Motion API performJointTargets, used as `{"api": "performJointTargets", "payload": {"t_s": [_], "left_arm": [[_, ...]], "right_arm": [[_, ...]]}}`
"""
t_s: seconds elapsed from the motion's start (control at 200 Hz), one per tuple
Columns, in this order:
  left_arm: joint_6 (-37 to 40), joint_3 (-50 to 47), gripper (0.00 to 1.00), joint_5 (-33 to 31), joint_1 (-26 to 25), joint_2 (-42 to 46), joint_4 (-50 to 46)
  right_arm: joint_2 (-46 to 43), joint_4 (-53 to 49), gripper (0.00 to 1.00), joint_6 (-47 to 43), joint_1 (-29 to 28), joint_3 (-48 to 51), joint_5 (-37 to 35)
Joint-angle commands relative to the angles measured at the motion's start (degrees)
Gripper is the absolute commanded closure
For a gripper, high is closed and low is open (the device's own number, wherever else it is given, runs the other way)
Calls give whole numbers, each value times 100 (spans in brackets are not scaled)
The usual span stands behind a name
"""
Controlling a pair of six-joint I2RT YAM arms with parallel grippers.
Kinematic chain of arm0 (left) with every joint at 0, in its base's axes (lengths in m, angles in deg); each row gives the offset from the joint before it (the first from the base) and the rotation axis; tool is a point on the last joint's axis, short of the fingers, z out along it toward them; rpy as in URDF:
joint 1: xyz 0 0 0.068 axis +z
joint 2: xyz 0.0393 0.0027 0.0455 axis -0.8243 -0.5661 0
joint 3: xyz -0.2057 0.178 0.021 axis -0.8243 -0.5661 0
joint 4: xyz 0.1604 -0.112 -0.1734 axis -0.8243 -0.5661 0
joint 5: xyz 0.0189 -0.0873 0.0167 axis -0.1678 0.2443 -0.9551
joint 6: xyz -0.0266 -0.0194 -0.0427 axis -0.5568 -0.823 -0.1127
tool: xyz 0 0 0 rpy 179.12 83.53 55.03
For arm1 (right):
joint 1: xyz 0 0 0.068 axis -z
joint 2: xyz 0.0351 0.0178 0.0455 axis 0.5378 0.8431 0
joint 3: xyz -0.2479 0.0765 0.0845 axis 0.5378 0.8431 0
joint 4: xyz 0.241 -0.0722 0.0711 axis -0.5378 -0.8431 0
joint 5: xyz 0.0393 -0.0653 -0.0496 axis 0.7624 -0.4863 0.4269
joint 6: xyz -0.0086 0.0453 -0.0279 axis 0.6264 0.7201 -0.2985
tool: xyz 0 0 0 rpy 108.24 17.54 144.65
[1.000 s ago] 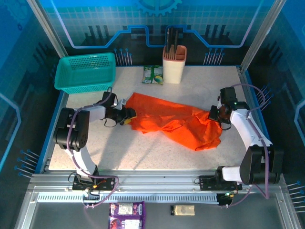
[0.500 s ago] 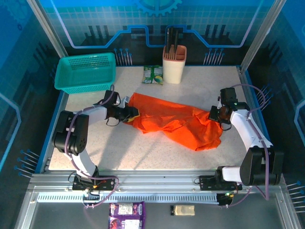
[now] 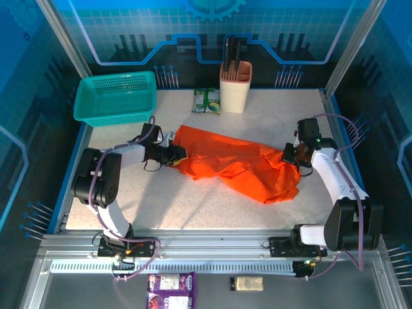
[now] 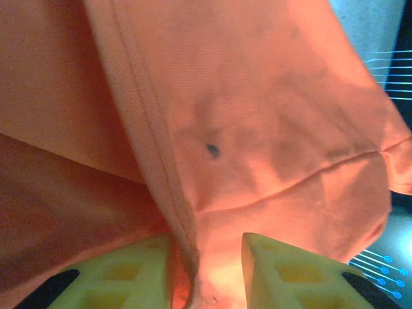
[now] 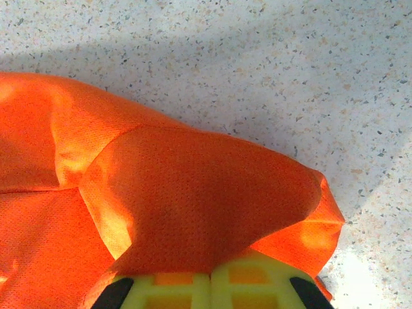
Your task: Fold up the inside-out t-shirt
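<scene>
1. Since a second ago: a small shift of the left gripper (image 3: 175, 153) up and to the right, with jaws narrower than before. No change at the right gripper (image 3: 290, 154).
2. T-shirt (image 3: 238, 168): bright orange and crumpled into a long heap on the speckled table (image 3: 161, 199). Right of the basket and lower than it in the overhead view, well apart from it.
3. Left gripper: at the shirt end closest to the basket. Yellow fingers (image 4: 283, 273) partway closed, with a hemmed fold of cloth between them and a gap across it. Firmly pinched or not: cannot tell.
4. Right gripper: at the shirt end farthest from the basket. Fingers pressed together, with a peak of orange cloth caught at the tips and lifted into a small tent.
5. Small dark spot on the cloth near the hem, seen from the left wrist.
6. Right of the basket along the far side: a green packet (image 3: 206, 101), then a beige holder (image 3: 235, 87) just beyond it.
</scene>
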Motion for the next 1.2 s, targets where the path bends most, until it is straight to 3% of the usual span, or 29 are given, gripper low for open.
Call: {"api": "performJointTargets", "payload": {"t_s": [0.0, 0.065, 0.195, 0.345, 0.53, 0.876, 1.026, 1.196], "left_arm": [[164, 243, 67, -120, -19, -191, -134], [168, 264, 71, -149, -19, -199, -137], [199, 269, 88, -302, -19, -7, -166], [289, 415, 99, -618, 76, 753, -533], [409, 1275, 100, -693, 514, 1871, -1387], [532, 3127, 100, -347, 1442, 2987, -2507], [744, 2787, 100, -414, 1528, 3448, -2900], [556, 958, 100, -125, 1511, 3564, -2463]], "right_arm": [[-143, -96, 100, -68, 65, -17, 42], [-156, -113, 100, -69, 67, -31, 36], [-196, -147, 100, -58, 67, -74, 33], [-371, -347, 100, -9, 67, -352, 63], [-747, -846, 100, -2, 61, -1352, -60], [-1104, -1765, 100, -34, 68, -3670, 24], [-1379, -1991, 100, 80, 65, -3142, 757], [-1538, -1751, 100, 372, -239, -1341, 1551]]}}
